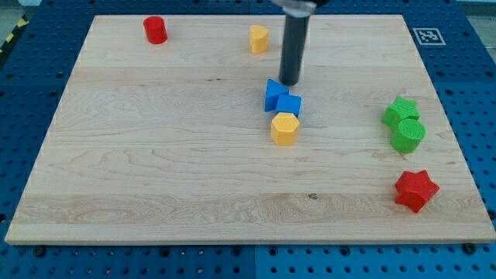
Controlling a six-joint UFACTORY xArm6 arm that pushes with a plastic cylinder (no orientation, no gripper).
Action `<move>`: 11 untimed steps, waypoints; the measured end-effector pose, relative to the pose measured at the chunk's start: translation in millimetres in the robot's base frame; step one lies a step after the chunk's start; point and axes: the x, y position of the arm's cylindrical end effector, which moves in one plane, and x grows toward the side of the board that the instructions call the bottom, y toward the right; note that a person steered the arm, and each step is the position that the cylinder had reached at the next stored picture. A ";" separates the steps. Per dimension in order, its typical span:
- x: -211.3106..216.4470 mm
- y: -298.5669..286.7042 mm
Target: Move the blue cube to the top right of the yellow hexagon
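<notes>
The blue cube (290, 105) sits near the board's middle, touching the upper right of the yellow hexagon (284, 128). A second blue block (273, 93), angular in shape, lies against the cube's upper left. My tip (290, 82) is just above the two blue blocks toward the view's top, close to the angular block's upper right edge; I cannot tell whether it touches.
A red cylinder (156, 29) and a yellow block (259, 38) sit near the top edge. A green star (401, 111) and green cylinder (408, 134) lie together at the right. A red star (416, 190) sits at the lower right. The wooden board (155, 155) rests on a blue pegboard.
</notes>
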 end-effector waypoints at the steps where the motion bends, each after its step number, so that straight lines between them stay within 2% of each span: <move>1: 48.0 -55.0; 2: 76.2 -107.0; 3: 76.7 -152.1; 4: 78.3 -138.0; 6: 78.3 -28.9; 7: 62.2 8.4; 8: 30.3 15.4; 10: 24.5 29.5; 11: 16.1 66.1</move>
